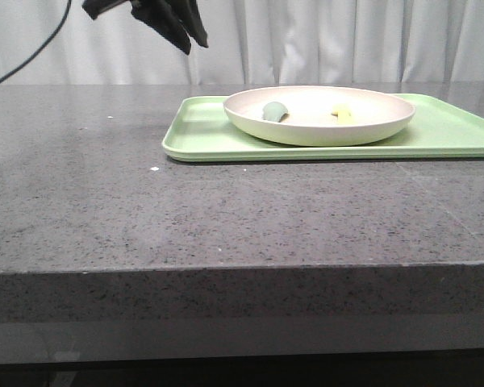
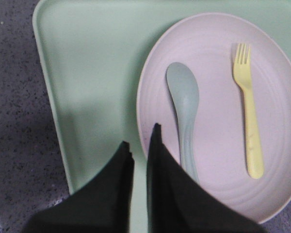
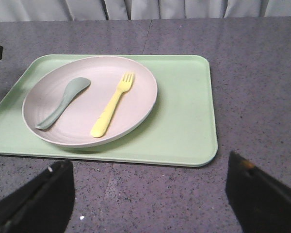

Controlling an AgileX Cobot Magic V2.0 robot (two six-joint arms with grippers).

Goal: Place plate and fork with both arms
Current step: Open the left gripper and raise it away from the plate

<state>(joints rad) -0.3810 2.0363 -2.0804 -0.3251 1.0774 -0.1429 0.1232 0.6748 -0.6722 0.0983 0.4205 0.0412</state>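
Fork (image 3: 112, 105) lying on plate (image 3: 131, 109) near bench's (image 1: 226, 218) far edge; left gripper (image 2: 138, 148) hovering nearly pressed together; right gripper (image 3: 150, 194) spreading wide.

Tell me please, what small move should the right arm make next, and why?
Probably keep the right tool still, as the fork is already on the plate. Its jaws stand wide open and hold nothing, short of the tray. The fork lies loose in the plate beside the spoon, apart from it. The left tool hangs to the left of the plate.
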